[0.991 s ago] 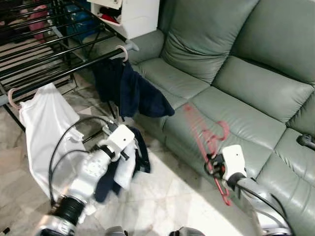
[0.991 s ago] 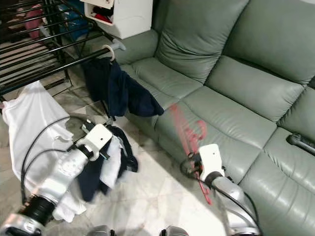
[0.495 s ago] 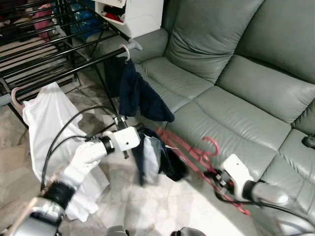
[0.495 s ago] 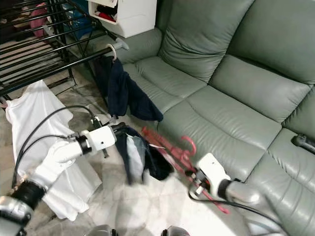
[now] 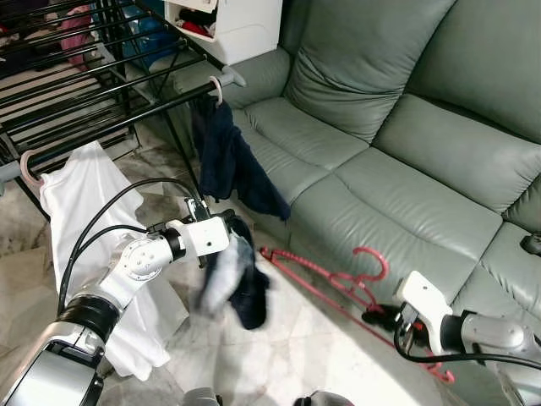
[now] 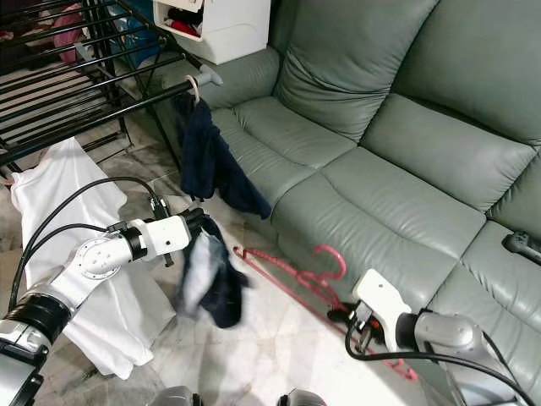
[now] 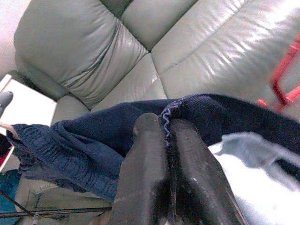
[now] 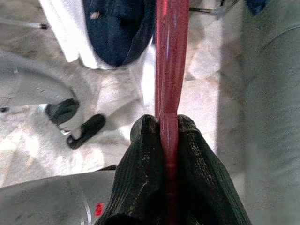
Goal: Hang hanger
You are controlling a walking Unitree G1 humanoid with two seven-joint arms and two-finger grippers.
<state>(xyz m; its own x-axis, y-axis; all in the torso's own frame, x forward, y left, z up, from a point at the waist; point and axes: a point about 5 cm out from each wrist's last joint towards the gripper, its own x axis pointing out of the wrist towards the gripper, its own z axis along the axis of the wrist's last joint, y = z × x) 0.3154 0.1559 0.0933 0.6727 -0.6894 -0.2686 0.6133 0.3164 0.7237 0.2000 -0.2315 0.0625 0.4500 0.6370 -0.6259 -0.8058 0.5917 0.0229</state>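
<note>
A red plastic hanger lies tilted low over the floor in front of the sofa, its hook up near the seat edge. My right gripper is shut on its shoulder arm, and the red bar runs out from between the black fingers. My left gripper is shut on a navy and white garment that hangs blurred below it, left of the hanger's tip. The navy hem is pinched between that gripper's fingers.
A black drying rack stands at the left, with a navy garment on its corner bar and a white shirt on a pale hanger. A grey-green sofa spans the right. A white cabinet stands behind.
The left gripper has barely moved, but the garment has swung back to the left, away from the hanger. The right gripper has shifted right, and the hanger now lies flatter.
</note>
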